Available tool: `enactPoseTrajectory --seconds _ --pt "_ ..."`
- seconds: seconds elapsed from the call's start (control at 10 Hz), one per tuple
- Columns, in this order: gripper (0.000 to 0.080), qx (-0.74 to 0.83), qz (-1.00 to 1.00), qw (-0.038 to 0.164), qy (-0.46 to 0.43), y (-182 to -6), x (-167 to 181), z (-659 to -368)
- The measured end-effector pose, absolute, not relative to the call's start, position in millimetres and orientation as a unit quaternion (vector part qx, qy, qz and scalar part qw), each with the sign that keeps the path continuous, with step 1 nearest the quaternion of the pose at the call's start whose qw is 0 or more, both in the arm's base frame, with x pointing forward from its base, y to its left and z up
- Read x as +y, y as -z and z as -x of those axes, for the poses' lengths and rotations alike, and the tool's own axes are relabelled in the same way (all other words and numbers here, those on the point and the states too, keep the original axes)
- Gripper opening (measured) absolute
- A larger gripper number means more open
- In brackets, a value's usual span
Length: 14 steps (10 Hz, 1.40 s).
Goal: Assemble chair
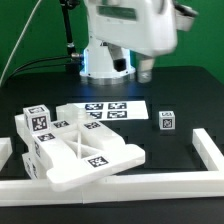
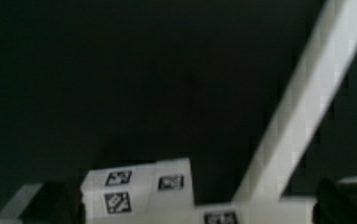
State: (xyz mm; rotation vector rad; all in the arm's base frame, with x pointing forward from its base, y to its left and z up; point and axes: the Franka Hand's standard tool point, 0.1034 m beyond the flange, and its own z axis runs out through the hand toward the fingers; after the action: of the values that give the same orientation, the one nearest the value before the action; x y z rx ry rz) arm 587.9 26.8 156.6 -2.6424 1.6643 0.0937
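Observation:
The chair [image 1: 75, 150] is a cluster of chunky white tagged parts at the exterior view's left front: slotted frames lying flat against blocks. One small tagged cube [image 1: 167, 121] stands alone toward the exterior view's right. My gripper [image 1: 145, 68] hangs high over the back of the table, far from every part. In the wrist view its two dark fingertips [image 2: 38, 205] stand wide apart with nothing between them, so my gripper [image 2: 196, 205] is open. Far below it the wrist view shows a tagged white chair block [image 2: 139, 185].
The marker board [image 1: 108, 111] lies flat mid-table behind the chair parts. A long plain white border rail [image 1: 130, 186] runs along the front and up the exterior view's right side [image 1: 207, 148]; it crosses the wrist view diagonally [image 2: 308, 110]. The robot body [image 1: 125, 30] stands at the back.

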Motion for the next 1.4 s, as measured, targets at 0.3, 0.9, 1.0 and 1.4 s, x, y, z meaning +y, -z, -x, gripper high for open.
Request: enactPoseTrajectory --seconds 0.3,0.9,1.0,1.4 --pt "0.0649 0.429 0.903 0.013 -0.022 -156.4 24 -593" --pt "0.0649 0.247 0.969 0.016 -0.005 -136.9 83 -540" --pt "0.0649 0.223 0.975 0.015 -0.005 -136.4 80 -540" --pt "0.0649 0.088 0.996 0.014 -0.013 -126.2 84 -526"
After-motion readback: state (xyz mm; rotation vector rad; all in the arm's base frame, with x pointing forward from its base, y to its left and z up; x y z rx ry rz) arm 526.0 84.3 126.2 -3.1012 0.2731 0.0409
